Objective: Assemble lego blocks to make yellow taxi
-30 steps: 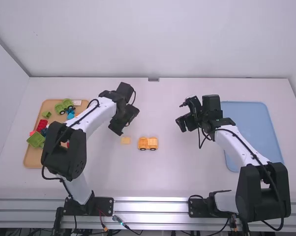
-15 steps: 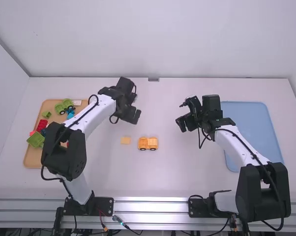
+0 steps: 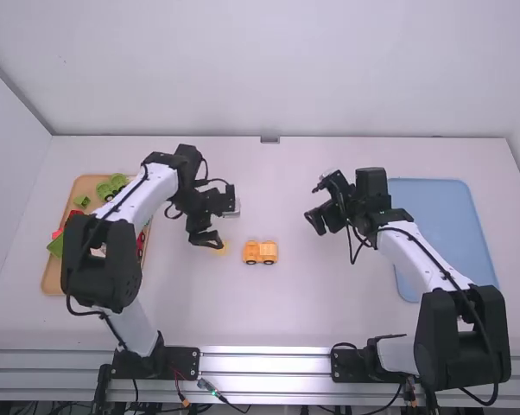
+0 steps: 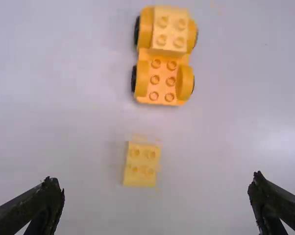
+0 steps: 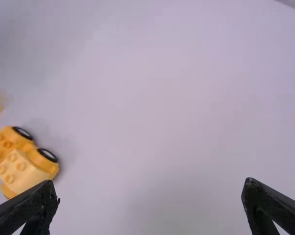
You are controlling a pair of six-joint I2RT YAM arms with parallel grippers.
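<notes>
Yellow taxi [image 3: 260,252], loose block [image 4: 141,164] nearby, left hand [image 3: 219,226] open

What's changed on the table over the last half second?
The left gripper swung left and back toward its base; it's now open above the small pale-yellow plastic block. The right gripper edged slightly left. Nothing was grasped or released. The loose block and the orange-yellow wheeled toy car stayed put.

Left gripper [image 3: 215,223] now back toward its own base and over the loose yellow block [image 3: 222,248], partly covering it from above, left forearm [image 3: 143,194] shifted left across the tray [image 3: 54,278], right gripper [image 3: 315,205] edged slightly left.
</notes>
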